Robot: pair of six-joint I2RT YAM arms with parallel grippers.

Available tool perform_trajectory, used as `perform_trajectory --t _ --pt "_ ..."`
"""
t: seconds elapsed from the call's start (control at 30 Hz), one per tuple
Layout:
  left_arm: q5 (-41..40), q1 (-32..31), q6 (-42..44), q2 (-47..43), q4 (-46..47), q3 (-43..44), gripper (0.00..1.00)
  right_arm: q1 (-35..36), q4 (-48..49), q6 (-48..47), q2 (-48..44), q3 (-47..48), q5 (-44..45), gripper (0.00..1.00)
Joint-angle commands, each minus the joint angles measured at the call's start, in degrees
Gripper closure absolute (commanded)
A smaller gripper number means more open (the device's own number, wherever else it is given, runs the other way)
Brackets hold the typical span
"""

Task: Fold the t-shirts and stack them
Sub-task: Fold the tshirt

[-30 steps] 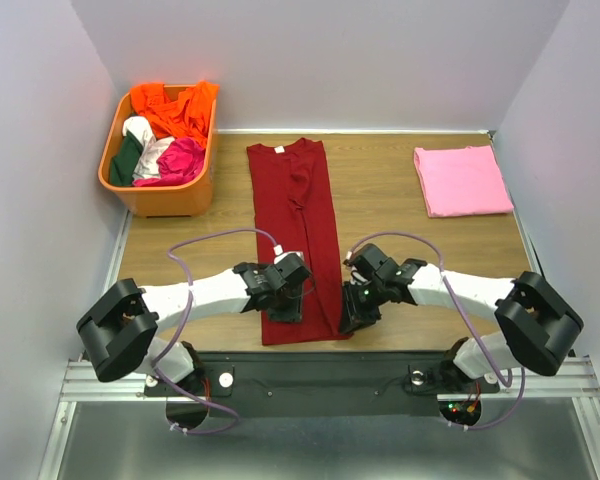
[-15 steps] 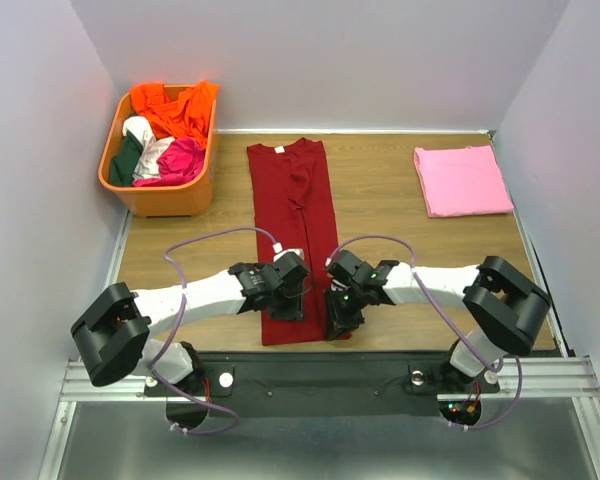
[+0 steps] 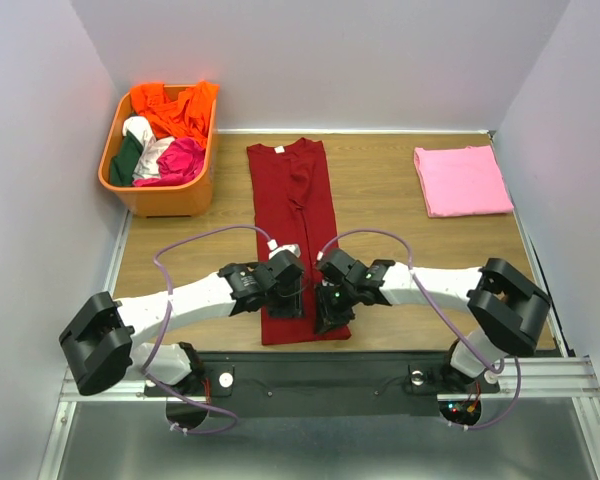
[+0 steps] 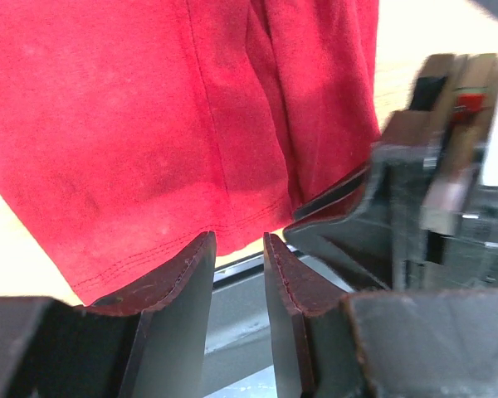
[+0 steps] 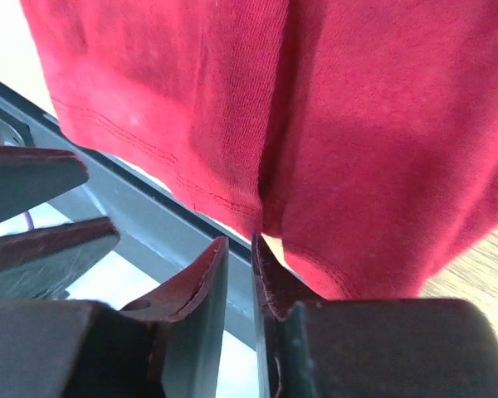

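Basket (image 3: 165, 200) sits back left, spread t-shirt (image 3: 295, 215) centre, folded t-shirt (image 3: 462, 180) back right.

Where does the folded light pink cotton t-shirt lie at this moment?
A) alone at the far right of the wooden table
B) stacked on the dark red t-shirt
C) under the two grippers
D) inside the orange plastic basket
A: the folded light pink t-shirt lies flat by itself at the far right of the wooden table, apart from the long dark red t-shirt and the orange plastic basket.
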Motion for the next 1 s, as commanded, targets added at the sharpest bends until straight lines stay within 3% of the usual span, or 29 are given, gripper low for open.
perform_trajectory --t 0.0,0.33,0.63,0.97 --pt "-2.6 0.3 -1.2 -2.3 -1.5 -0.3 0.59 0.3 0.0 2.2 -4.4 1.8 7.0 0.73" --pt "-5.1 4.6 -0.7 -6.9 -4.3 -2.2 0.56 0.8 -5.6 2.3 -3.4 4.4 16.8 0.66" --pt "-5.8 10.0 2.5 -11.2 -4.7 -4.6 0.55 1.8 -8.0 2.1 1.4 7.4 19.8 0.67" --pt "-4.9 10.6 2.9 -13.3 -3.3 -6.5 0.55 2.1 -9.9 3.6 2.7 7.4 24.2 0.71"
